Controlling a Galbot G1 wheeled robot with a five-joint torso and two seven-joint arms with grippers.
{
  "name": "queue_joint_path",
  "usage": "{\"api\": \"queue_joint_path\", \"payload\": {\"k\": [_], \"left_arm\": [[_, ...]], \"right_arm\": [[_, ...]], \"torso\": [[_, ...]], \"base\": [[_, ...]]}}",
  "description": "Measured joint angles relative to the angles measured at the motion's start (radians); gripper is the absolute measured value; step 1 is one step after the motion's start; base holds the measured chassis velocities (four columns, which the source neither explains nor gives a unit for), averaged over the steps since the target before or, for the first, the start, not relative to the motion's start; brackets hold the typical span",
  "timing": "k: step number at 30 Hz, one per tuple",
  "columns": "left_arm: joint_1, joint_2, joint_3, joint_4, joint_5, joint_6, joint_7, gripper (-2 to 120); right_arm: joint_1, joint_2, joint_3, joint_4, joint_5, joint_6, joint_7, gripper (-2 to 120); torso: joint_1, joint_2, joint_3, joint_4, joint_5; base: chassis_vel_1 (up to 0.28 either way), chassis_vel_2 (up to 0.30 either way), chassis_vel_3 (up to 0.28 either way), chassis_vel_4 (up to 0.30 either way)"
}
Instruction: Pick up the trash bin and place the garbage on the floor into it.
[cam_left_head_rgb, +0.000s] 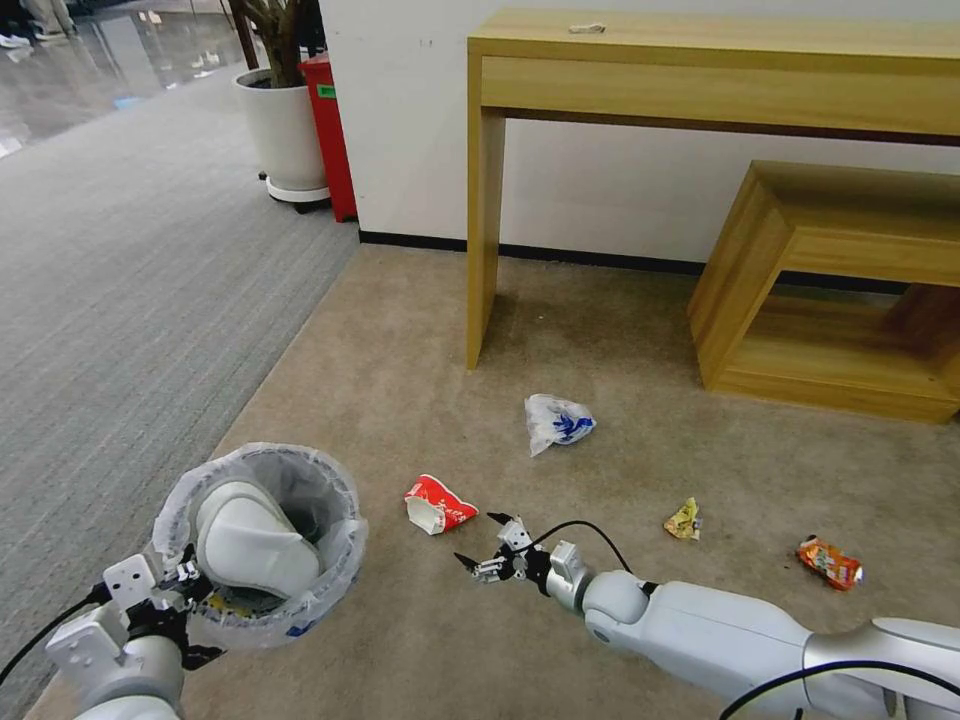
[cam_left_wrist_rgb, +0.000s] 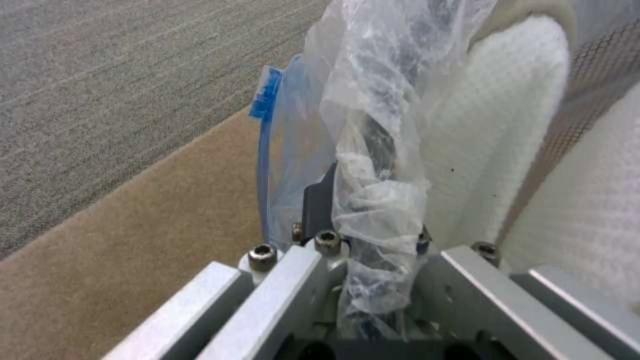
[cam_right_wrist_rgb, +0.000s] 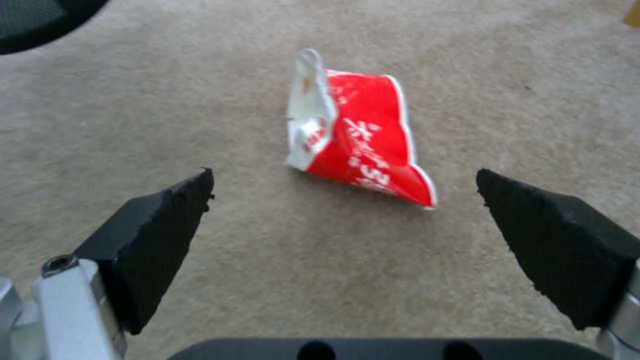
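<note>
Gripping the bag-lined trash bin (cam_left_head_rgb: 262, 540) by its near rim, the left end effector (cam_left_head_rgb: 185, 582) holds it over the beige carpet (cam_left_head_rgb: 620, 360), white slippers (cam_left_head_rgb: 255, 540) inside. Left wrist view: fingers clamp the plastic liner (cam_left_wrist_rgb: 373, 165). Right wrist view: the right end effector (cam_right_wrist_rgb: 343, 185), spread wide and empty, faces a crushed red paper cup (cam_right_wrist_rgb: 360, 145) lying just ahead on the carpet.

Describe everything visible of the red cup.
The red cup is a crushed paper cup, red outside with white print, white inside and at its bent rim. It lies on its side on the beige carpet, touching nothing else. The open right gripper hovers just short of it, pads spread on either side.
</note>
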Motion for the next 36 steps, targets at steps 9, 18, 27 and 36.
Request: {"api": "queue_joint_path", "payload": {"k": [9,18,27,36], "left_arm": [[0.005,0.002,0.004,-0.004,0.001,-0.004,0.003,0],[0.01,0.005,0.006,-0.009,0.001,-0.008,0.007,0],[0.018,0.005,0.004,-0.021,0.001,-0.012,0.008,0],[0.025,0.003,0.003,-0.032,0.001,-0.013,0.009,0]], "right_arm": [[-0.001,0.03,0.031,-0.025,0.001,-0.046,0.009,100],[0.001,0.065,0.055,-0.033,0.001,-0.078,0.008,100],[0.008,0.093,0.055,-0.041,-0.001,-0.114,0.01,100],[0.02,0.088,0.05,-0.025,-0.01,-0.168,0.023,100]], "torso": [[0.0,0.0,0.0,0.0,0.0],[0.0,0.0,0.0,0.0,-0.0002],[0.0,0.0,0.0,0.0,-0.0002],[0.0,0.0,0.0,-0.0001,-0.0001]], "base": [[0.0,0.0,0.0,0.0],[0.0,0.0,0.0,0.0],[0.0,0.0,0.0,0.0],[0.0,0.0,0.0,0.0]]}}
